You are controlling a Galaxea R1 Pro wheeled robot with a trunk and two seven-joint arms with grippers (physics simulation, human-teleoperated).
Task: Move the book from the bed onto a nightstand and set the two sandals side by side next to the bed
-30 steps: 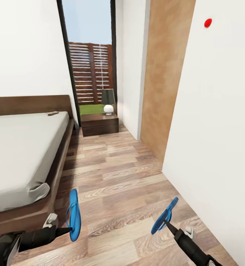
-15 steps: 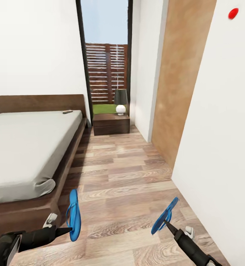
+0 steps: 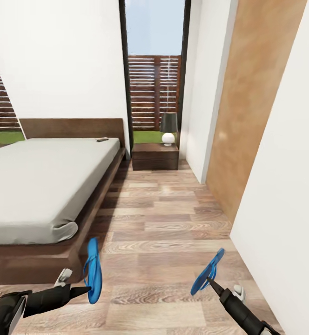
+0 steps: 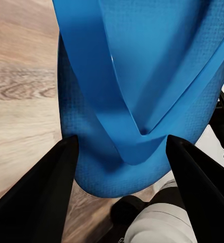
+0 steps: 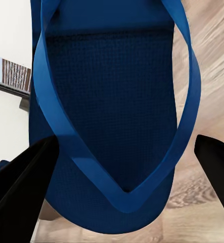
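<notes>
Turned to the left since a second ago, so the bed, nightstand and window all sit further right in the head view, with a second window now at the far left; same hold on both sandals as before.

Left gripper's fingers well apart, with the left sandal held between them; thin, flat, bright blue, bumpy like foam, held up on its edge above the wood-plank floor, close to the bed's dark brown frame; up close, smooth blue straps meeting in a V.

Right gripper's fingers wide apart, with the right sandal held between them, tilted, near the white wall; darker blue up close.

Small dark flat thing, maybe the book, too small to tell, on the smooth grey mattress by the headboard.

Glossy brown nightstand beside the bed; on top, a lamp with a dark shade and round white base.
</notes>
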